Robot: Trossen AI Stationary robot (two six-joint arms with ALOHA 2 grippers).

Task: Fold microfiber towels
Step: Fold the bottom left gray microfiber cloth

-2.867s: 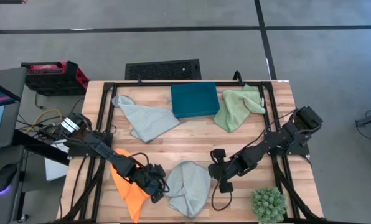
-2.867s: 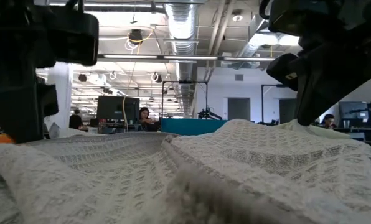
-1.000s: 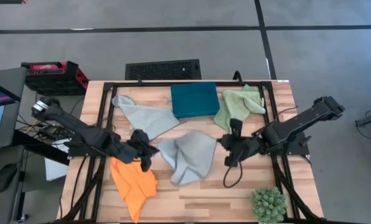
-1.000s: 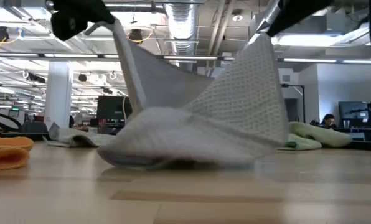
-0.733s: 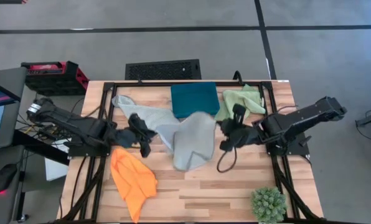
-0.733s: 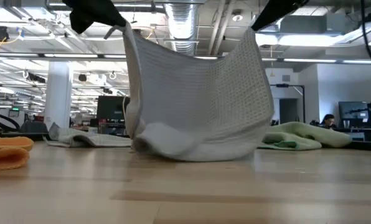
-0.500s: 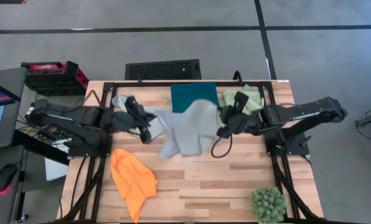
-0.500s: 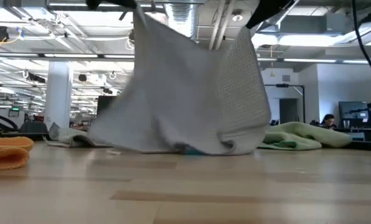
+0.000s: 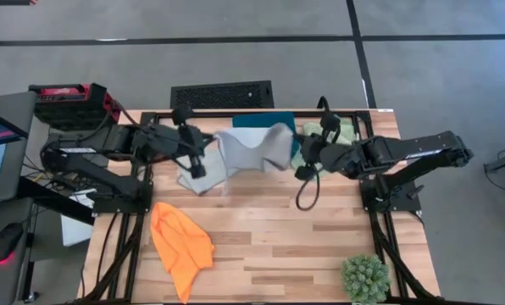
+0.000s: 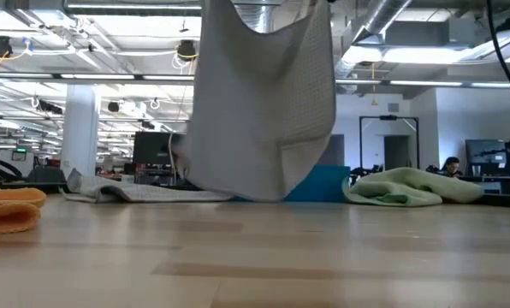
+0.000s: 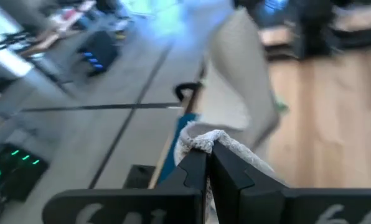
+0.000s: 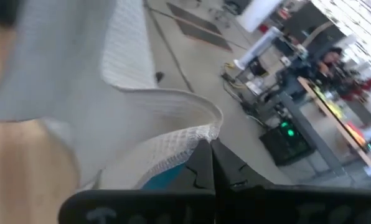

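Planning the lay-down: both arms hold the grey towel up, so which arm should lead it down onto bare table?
Probably left. The left gripper and right gripper each pinch a corner of the grey towel, but the right sits by the teal box and green towel.

Overhead looks straight down, low looks level across; both share the lifted grey towel [image 9: 252,151].

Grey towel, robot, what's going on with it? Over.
Left end effector and right end effector each shut on a corner of the grey towel. Towel hangs above the table's far edge, over the teal box. Nothing blocking.
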